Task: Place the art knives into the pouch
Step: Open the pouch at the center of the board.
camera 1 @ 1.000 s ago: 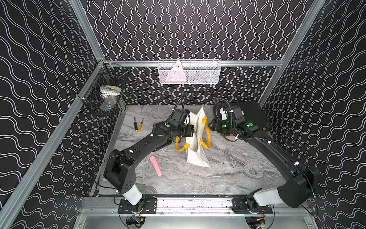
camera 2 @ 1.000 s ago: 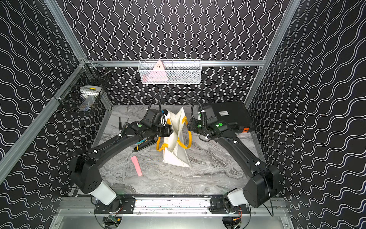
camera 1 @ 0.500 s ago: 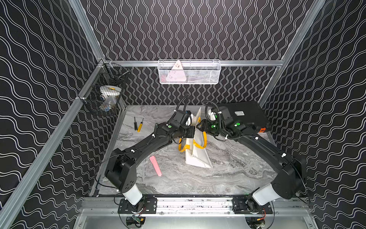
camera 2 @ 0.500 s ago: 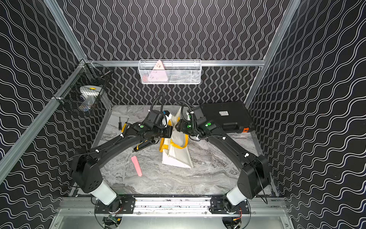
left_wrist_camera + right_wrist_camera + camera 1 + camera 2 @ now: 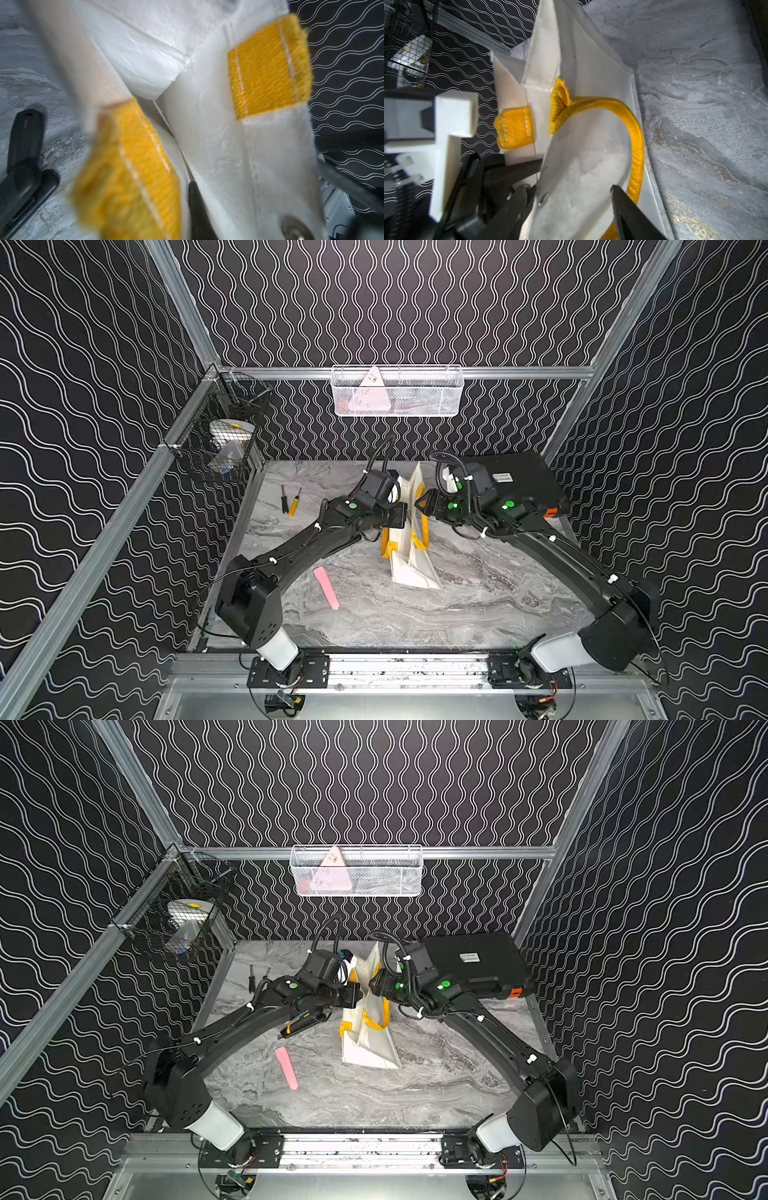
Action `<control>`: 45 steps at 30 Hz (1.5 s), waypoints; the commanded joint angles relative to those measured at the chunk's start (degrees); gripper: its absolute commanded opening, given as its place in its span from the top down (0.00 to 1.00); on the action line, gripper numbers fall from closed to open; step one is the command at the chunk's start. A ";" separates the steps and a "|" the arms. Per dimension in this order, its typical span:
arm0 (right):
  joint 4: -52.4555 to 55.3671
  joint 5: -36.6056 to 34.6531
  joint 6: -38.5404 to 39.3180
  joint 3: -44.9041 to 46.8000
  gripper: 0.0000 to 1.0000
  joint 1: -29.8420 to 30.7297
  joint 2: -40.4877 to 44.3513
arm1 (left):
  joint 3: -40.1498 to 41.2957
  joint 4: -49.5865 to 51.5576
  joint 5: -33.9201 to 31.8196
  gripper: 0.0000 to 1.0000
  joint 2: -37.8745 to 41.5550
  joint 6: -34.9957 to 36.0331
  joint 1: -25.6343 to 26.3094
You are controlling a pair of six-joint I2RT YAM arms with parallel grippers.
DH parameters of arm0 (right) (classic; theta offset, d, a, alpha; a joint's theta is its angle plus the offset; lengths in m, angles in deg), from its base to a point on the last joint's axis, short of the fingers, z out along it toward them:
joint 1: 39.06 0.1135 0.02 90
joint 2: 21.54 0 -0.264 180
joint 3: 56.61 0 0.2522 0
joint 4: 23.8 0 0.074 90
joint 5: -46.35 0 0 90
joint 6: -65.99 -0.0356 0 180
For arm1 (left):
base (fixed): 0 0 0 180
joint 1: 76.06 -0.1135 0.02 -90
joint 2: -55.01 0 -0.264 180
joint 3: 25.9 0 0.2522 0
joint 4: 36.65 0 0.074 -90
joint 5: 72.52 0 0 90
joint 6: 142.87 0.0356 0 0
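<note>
The white pouch (image 5: 409,568) with yellow handles stands mid-table in both top views, its mouth lifted between my arms. My left gripper (image 5: 404,515) is shut on the pouch's left wall (image 5: 218,124); one dark finger (image 5: 195,207) presses the fabric. From the right, my right gripper (image 5: 569,189) is open, its jaws straddling the other wall (image 5: 581,155) near a metal snap. The pink art knife (image 5: 326,587) lies flat on the table in front of the left arm, apart from both grippers.
A black hard case (image 5: 519,485) with orange latches sits back right. Two screwdrivers (image 5: 291,499) lie back left. A black and yellow hand tool (image 5: 303,1021) lies under the left arm. A white mesh basket (image 5: 397,391) and a black wire basket (image 5: 226,439) hang on the walls.
My right arm has swung left from the black case to the pouch, its jaws now around the right wall. The left gripper stayed shut on the pouch.
</note>
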 commanded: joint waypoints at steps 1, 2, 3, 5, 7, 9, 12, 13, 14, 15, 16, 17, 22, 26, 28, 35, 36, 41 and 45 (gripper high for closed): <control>-0.44 0.62 -1.33 -0.02 0.34 0.69 -1.26 | -1.23 -0.06 -1.69 1.00 0.47 1.94 0.38; -0.55 0.56 -1.41 -0.24 0.34 1.03 -1.67 | -1.52 0.37 -2.01 1.00 0.42 2.02 0.46; -0.55 0.43 -1.38 -0.50 0.34 1.39 -1.90 | -1.71 0.52 -2.12 1.00 0.32 2.14 0.56; -0.29 -0.24 -1.27 -1.04 0.34 2.12 -2.24 | -1.71 0.34 -2.30 1.00 0.16 2.13 0.71; -0.16 -0.57 -1.25 -1.42 0.33 2.56 -2.38 | -1.96 0.48 -2.62 1.00 -0.08 2.21 0.96; 0.19 -1.17 -1.05 -1.88 0.33 3.06 -2.76 | -2.38 1.01 -3.29 1.00 -0.28 2.49 1.27; 2.48 -1.79 -0.65 -3.25 0.36 3.48 -4.75 | -3.22 1.81 -4.42 1.00 -0.21 2.93 1.66; 3.30 -1.99 -0.38 -3.68 0.39 3.54 -5.69 | -3.70 2.22 -4.83 1.00 -0.17 3.11 1.64; 4.19 -2.48 -0.21 -4.00 0.43 3.66 -6.48 | -4.30 2.75 -5.05 1.00 -0.06 3.41 1.74; 4.76 -2.91 -0.05 -4.05 0.45 3.74 -7.01 | -4.83 3.35 -5.55 1.00 0.15 3.63 1.72; 5.14 -3.36 0.04 -3.91 0.49 3.78 -7.49 | -5.43 4.01 -6.01 1.00 0.45 4.01 1.74; 5.20 -3.64 0.06 -3.59 0.52 3.79 -7.83 | -5.94 4.53 -6.45 1.00 0.83 4.17 1.77; 4.36 -3.06 0.23 -2.82 0.72 3.82 -9.64 | -8.04 6.30 -7.00 1.00 1.99 4.83 1.74; 4.79 -3.69 1.48 -3.41 0.98 4.35 -10.71 | -8.00 6.29 -6.63 1.00 2.70 5.02 1.81; 7.26 -7.03 3.16 -4.07 1.00 4.19 -10.65 | -8.36 7.96 -8.01 1.00 2.86 6.01 1.57; 23.78 -24.18 13.19 -9.89 1.00 -1.36 -11.42 | -10.38 16.50 -10.56 1.00 3.13 8.95 -5.69; 25.56 -26.15 14.23 -10.78 1.00 -1.97 -12.07 | -10.90 18.28 -11.99 1.00 2.71 9.81 -6.24; 34.53 -36.14 17.72 -14.75 1.00 -3.73 -16.35 | -12.82 27.85 -17.63 1.00 -0.07 13.45 -11.22; 36.52 -39.30 18.77 -14.53 1.00 -5.42 -16.45 | -13.04 31.84 -19.88 1.00 -1.62 15.73 -15.09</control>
